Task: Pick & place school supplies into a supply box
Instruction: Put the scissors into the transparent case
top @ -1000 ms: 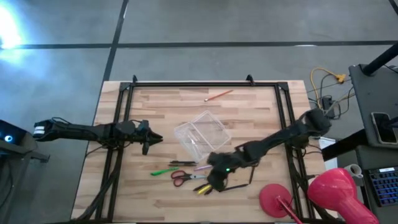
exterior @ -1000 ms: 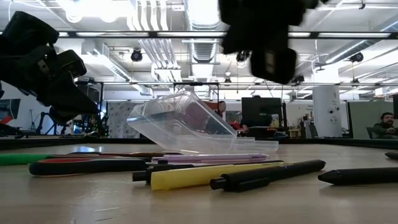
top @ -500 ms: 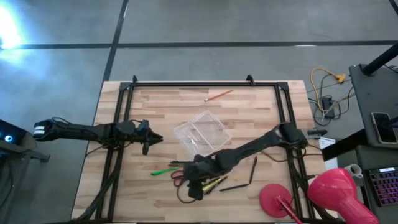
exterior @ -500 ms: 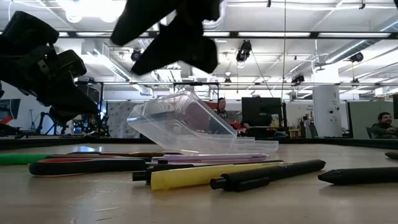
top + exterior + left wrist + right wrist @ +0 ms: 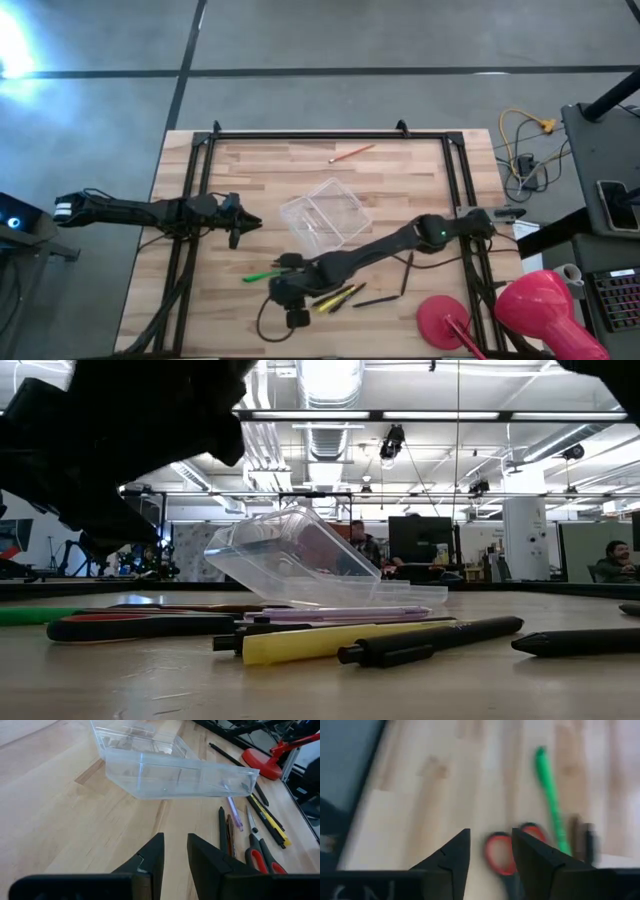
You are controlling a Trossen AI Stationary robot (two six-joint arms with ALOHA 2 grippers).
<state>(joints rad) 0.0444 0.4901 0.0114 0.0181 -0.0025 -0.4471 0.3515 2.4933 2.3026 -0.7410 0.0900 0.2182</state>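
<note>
The clear supply box [image 5: 325, 213] sits tilted at mid-table, one long edge on the wood [image 5: 290, 555]. Near of it lie the green pen [image 5: 262, 275], the red-handled scissors [image 5: 502, 854], the lilac pen [image 5: 340, 614], the yellow pen [image 5: 340, 297] and the black pens [image 5: 378, 299]. An orange pencil [image 5: 352, 153] lies near the far edge. My right gripper [image 5: 491, 834] hangs open over the scissors' handles, with the green pen just beyond; it touches nothing. My left gripper [image 5: 175, 840] waits left of the box, fingers a little apart and empty.
A black frame rail [image 5: 190, 190] runs along the table's sides and far edge. A pink-red desk lamp stands at the near right corner. Bare wood lies between my left gripper and the box [image 5: 75, 805].
My right gripper has swept toward the table's left edge, from over the yellow and black pens to over the scissors' handles beside the green pen. The pens, the scissors and the box lie where they were.
</note>
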